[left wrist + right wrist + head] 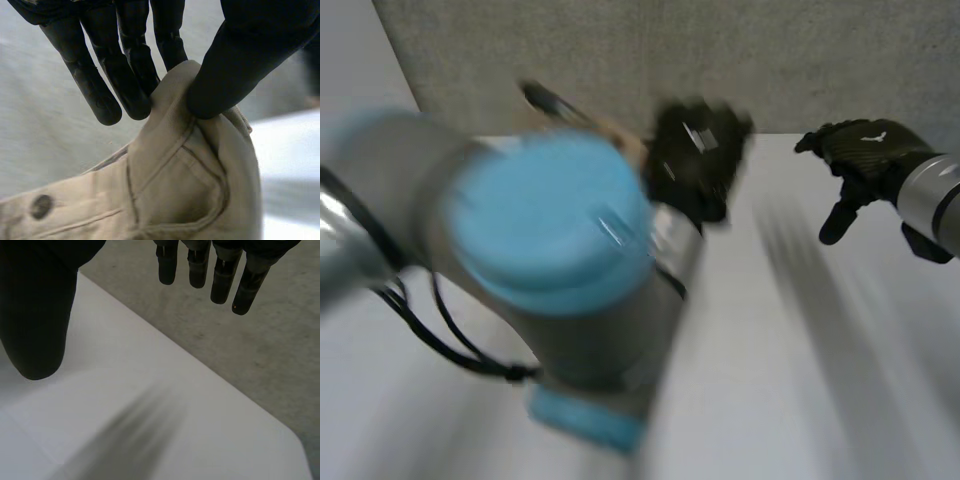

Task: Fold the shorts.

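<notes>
Checker: Shorts (623,138) first. Where do they sit in the head view?

Watcher: A tan scrap of them shows just beside the left hand (695,165), near the far edge of the white bench (770,380). The left arm (550,230) with its light-blue cap crosses in front. Which way the cloth points cannot be told there.

Checker: And the right hand (865,150)?

Watcher: It hangs well apart from the shorts, over the far right part of the bench. Its fingers are loose and grasp nothing.

Checker: What does the left wrist view add?

Watcher: The left hand (100,60) is grasping the shorts (175,185). The thumb (225,80) pinches a folded beige edge against the fingers (127,85). From that pinch the cloth runs lengthwise away from the fingertips. A pocket seam (205,160) lies just past the thumb, and a dark button (41,206) sits farther out on the fingers' side. The full length of the shorts cannot be told.

Checker: Then the right wrist view?

Watcher: The right hand (35,315) is released, with straight fingers and the thumb held apart. It hovers above the bench (150,430) near its edge, and a grey speckled surface (250,340) lies beyond.
</notes>
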### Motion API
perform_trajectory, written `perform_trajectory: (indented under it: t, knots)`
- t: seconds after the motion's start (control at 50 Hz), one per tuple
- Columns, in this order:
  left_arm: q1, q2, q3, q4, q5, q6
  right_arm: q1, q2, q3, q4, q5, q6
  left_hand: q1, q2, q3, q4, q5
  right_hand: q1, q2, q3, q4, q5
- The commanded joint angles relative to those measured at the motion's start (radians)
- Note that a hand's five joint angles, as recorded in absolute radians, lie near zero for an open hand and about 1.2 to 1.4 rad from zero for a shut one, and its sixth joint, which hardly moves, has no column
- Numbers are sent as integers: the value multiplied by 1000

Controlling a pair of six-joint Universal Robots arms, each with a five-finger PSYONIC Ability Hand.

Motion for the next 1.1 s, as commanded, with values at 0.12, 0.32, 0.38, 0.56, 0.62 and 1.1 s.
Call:
perform_trajectory:
  t: [0.12,0.32,0.38,0.56,0.62,1.1]
  knots:
    - [-166,-107,-51,-12,-64,2,-41,-2,-9,8,-3,-3,-910,-968,-962,-966,-891,35,-31,-18,-54,-65]
    - [87,145,-210,-14,-106,-4,-17,-4,53,45,-21,-183,-916,-974,-969,-973,-898,35,-31,-18,-54,-65]
    - [133,195,-289,-14,-103,-7,17,-25,85,45,-27,-251,-908,-965,-960,-964,-889,35,-31,-18,-54,-65]
    - [339,323,-528,-81,-80,-8,60,-38,185,80,-30,-204,-779,-836,-831,-835,-760,35,-31,-18,-54,-65]
    - [383,352,-591,-114,-58,-19,76,-44,295,71,-52,-187,-740,-798,-793,-797,-722,35,-31,-18,-54,-65]
    - [477,436,-910,-144,89,-123,63,11,551,-260,-138,-323,-365,-422,-417,-421,-346,430,364,377,341,330]
